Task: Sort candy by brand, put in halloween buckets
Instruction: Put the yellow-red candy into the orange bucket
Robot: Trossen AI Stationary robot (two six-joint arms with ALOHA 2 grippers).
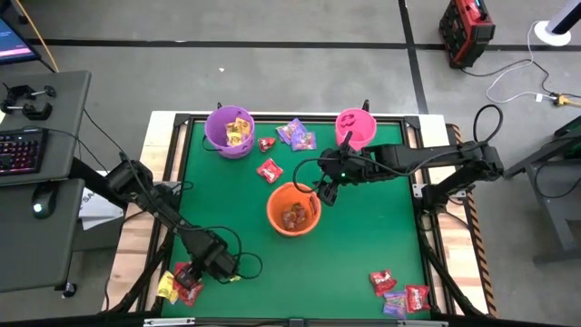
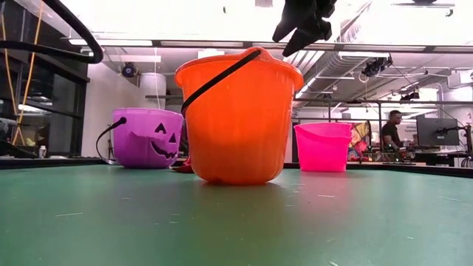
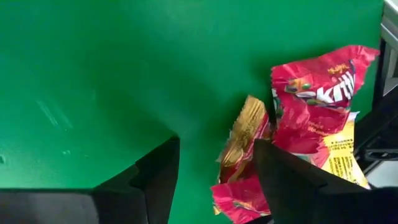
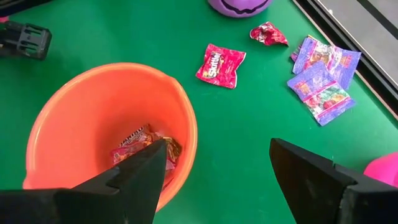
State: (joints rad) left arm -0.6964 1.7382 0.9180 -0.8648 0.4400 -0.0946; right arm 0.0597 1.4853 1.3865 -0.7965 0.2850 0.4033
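Gold-brown packet (image 3: 241,134) and red packets (image 3: 314,99) piled at desk's (image 1: 372,236) front left corner, framed by left tool (image 3: 214,171), released, nothing pinched. Orange bucket (image 1: 292,210) mid-desk, candy inside; right tool (image 4: 217,165) over its rim, released and empty. Best to straddle only one packet, lower fully, then clench, avoiding neighbours.
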